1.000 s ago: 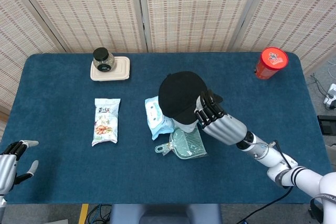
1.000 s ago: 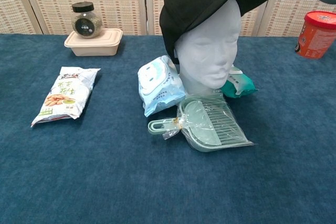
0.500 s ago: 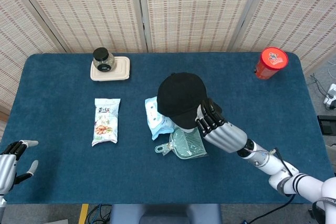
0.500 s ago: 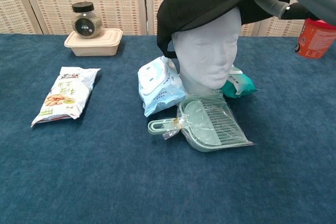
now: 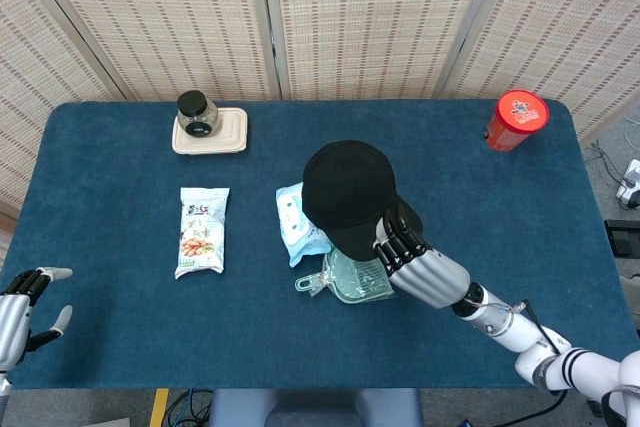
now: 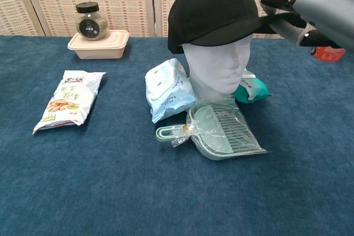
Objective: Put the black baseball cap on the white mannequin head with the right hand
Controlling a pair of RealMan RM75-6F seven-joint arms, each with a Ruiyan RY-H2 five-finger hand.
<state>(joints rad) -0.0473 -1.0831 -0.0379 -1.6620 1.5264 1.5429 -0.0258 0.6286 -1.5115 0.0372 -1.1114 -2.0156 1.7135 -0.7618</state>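
Observation:
The black baseball cap [image 6: 213,9] sits level over the crown of the white mannequin head [image 6: 217,67], its brim out over the face. From above, the cap [image 5: 347,187] hides the head. My right hand [image 6: 296,4] grips the brim's tip at the upper right of the chest view; the same right hand [image 5: 405,247] shows just below the cap in the head view. Low in the left corner my left hand [image 5: 22,302] rests with fingers apart, holding nothing.
A pale green dustpan [image 6: 221,131] in plastic lies before the mannequin, wipes packs [image 6: 168,89] beside it. A snack bag [image 5: 203,230] lies left. A jar [image 5: 197,112] on a beige box stands at the back left, a red canister [image 5: 517,119] at the back right.
My right hand drew the brim forward and down, so the cap went from tilted back to level on the head. The left hand stayed still.

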